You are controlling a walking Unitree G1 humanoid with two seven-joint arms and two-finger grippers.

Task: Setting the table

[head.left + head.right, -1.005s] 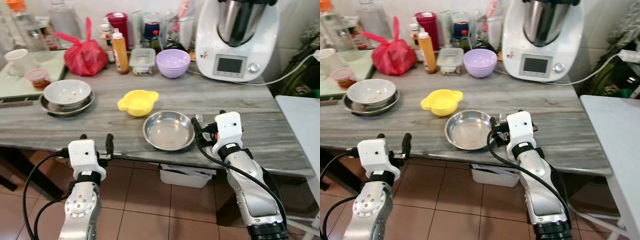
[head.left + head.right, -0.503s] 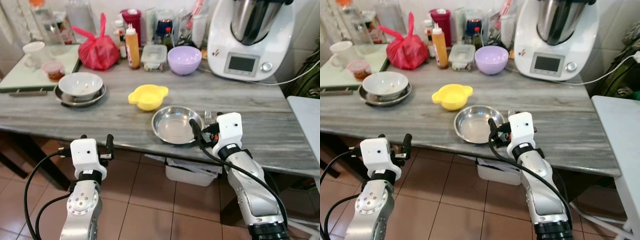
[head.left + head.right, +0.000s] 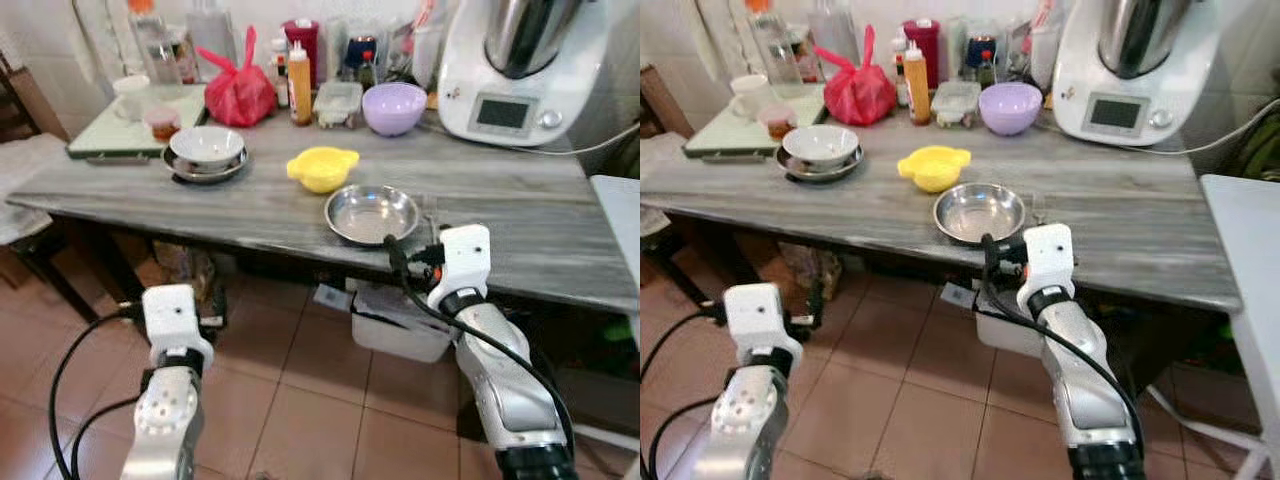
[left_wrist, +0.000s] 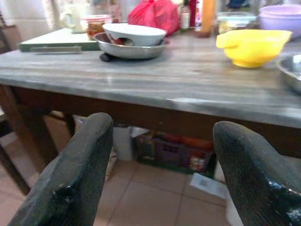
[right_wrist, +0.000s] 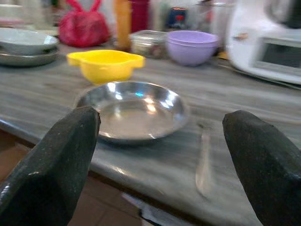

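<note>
A steel plate (image 3: 372,212) lies near the front edge of the grey table (image 3: 250,205), with a fork (image 5: 203,162) just to its right. Behind the plate sits a yellow bowl (image 3: 322,168). Farther left a white bowl (image 3: 206,148) rests in a second steel plate. A purple bowl (image 3: 394,106) stands at the back. My right gripper (image 3: 412,255) is open at the table's front edge, facing the steel plate (image 5: 134,110). My left gripper (image 3: 172,305) is open and empty, a little higher than the tabletop and short of its edge.
A white kitchen machine (image 3: 520,70), a red bag (image 3: 240,95), bottles and a lidded box crowd the table's back. A green board (image 3: 120,130) with a cup is at the back left. A white bin (image 3: 400,325) sits under the table. A white table (image 3: 620,210) stands at the right.
The camera has drawn back from the table, so more floor shows. Both grippers have come back with it; the right one is now at the table edge, still near the steel plate.
</note>
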